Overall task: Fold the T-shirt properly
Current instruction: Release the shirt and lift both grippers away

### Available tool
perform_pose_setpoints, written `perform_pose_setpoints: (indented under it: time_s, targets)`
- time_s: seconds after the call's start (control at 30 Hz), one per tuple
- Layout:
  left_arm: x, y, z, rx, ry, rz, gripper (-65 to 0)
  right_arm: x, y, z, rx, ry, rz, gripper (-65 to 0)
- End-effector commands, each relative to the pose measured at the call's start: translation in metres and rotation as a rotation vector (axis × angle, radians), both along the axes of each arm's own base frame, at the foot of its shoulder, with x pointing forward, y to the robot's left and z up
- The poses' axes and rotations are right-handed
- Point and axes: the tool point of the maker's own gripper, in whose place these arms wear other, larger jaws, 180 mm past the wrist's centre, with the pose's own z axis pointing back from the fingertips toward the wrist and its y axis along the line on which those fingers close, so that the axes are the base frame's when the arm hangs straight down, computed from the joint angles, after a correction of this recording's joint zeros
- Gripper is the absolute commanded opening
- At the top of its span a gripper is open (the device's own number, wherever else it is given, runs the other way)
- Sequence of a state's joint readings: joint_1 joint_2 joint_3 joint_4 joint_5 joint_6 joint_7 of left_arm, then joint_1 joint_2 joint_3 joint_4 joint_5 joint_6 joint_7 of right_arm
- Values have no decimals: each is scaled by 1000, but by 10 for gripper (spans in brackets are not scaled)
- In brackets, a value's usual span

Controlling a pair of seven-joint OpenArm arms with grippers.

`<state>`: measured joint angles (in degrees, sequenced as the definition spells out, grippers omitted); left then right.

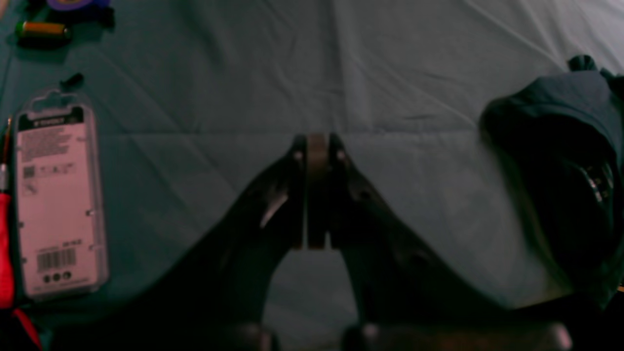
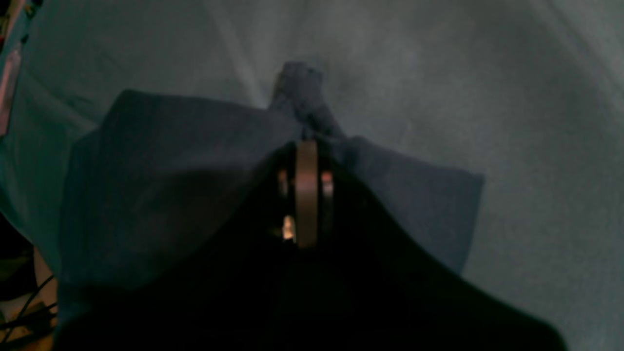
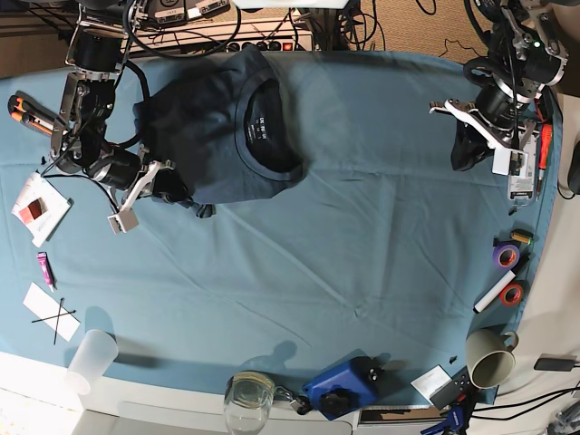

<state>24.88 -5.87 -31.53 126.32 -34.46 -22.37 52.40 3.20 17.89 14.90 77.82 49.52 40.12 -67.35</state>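
The T-shirt is lying in a rumpled heap on the teal cloth covering the worktop, toward the far edge and on the side of the right arm in the base view, its round neck and the small white print inside the collar facing up. The right end effector is sitting at the near corner of the garment, and the right wrist view is showing its jaws pressed together on a pinch of the dark fabric, with a small bunched tip of cloth poking out just past the fingertips and the rest of the shirt draping away on both sides. The left end effector is hanging over bare cloth near the opposite end of the worktop, well apart from the T-shirt; its jaws are standing fully together with nothing between them. Beside it in the left wrist view a clear blister pack with a barcode is lying flat, next to a red-handled tool at the picture's edge, and the dark T-shirt is filling the other side.
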Motion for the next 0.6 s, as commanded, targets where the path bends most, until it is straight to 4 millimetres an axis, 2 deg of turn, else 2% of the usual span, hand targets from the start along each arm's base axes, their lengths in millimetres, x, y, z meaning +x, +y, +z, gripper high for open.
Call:
perform_pose_setpoints:
  time_s: [0.0, 0.07, 0.17, 0.27, 0.43, 0.57]
  targets:
    - [4, 2, 10, 19, -40, -1, -650, -4, -8, -1, -53, 38, 27, -650]
    - [2, 11, 3, 67, -6, 28, -650, -8, -6, 9, -50, 38, 56, -650]
    - [-3, 29, -6, 139, 52, 91, -650, -7, -6, 40, -82, -43, 81, -650]
    - [-11, 39, -15, 172, 125, 119, -650, -11, -13, 70, -177, -137, 87, -650]
    - [-29, 54, -26, 233, 203, 130, -650, -49, -19, 75, -243, -143, 78, -650]
    - [-52, 72, -33, 259, 266, 172, -650, -83, -24, 81, -313, -134, 79, -650]
